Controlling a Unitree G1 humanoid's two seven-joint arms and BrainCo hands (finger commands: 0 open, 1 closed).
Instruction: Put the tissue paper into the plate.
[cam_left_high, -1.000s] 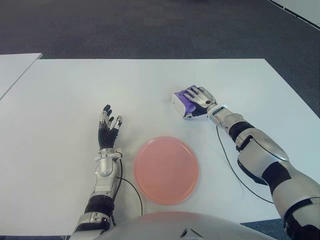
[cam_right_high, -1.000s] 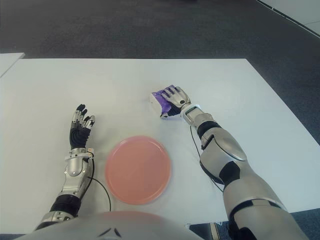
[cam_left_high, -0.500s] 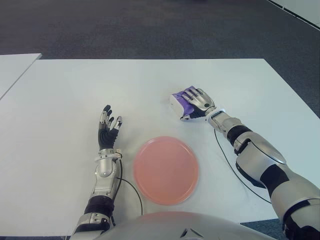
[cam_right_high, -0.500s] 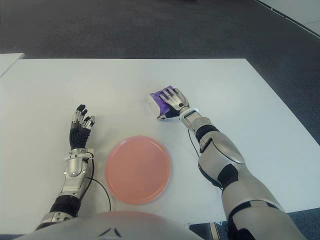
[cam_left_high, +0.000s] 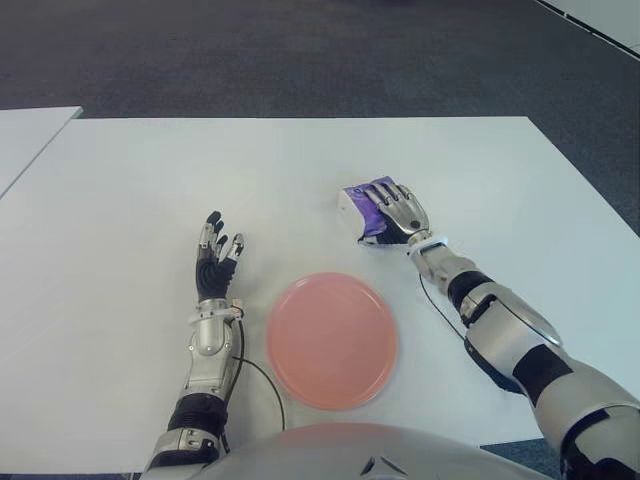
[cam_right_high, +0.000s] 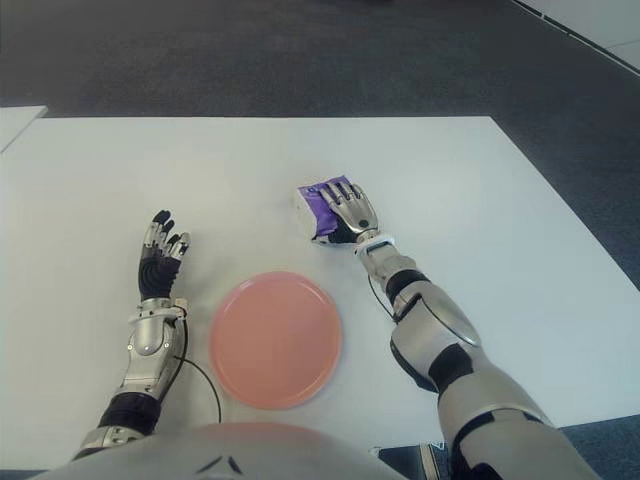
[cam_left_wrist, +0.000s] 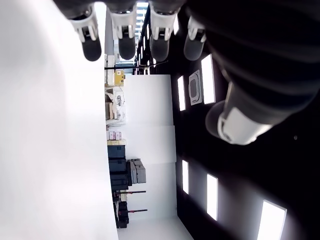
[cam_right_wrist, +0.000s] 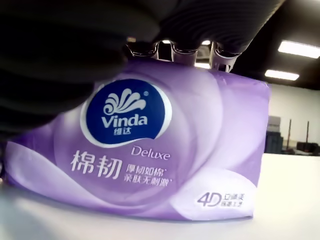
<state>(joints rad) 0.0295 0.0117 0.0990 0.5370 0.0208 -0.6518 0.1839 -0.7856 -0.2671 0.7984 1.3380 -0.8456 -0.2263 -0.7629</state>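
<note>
1. Right hand (cam_left_high: 399, 212) is draped over the tissue pack (cam_left_high: 361, 208), fingers curled down across its top. The right wrist view shows fingertips (cam_right_wrist: 186, 51) hooked over the pack's upper edge, but it doesn't have a grasp on it yet.
2. The tissue pack is purple and white with Vinda Deluxe branding, and sits on the white table (cam_left_high: 300, 170), right of centre. Its bottom edge looks to be touching the table in the wrist view.
3. The pink plate (cam_left_high: 332, 340) is near the robot, nearer and slightly left of the pack, and well apart from it. Nothing is in it.
4. Left hand (cam_left_high: 215, 260) shows left of the plate, fingers extended and slightly spread, holding nothing. The left wrist view confirms the straight fingers (cam_left_wrist: 127, 30).
5. A cable (cam_left_high: 262, 380) runs from the left forearm along the table near the plate's near-left edge.
</note>
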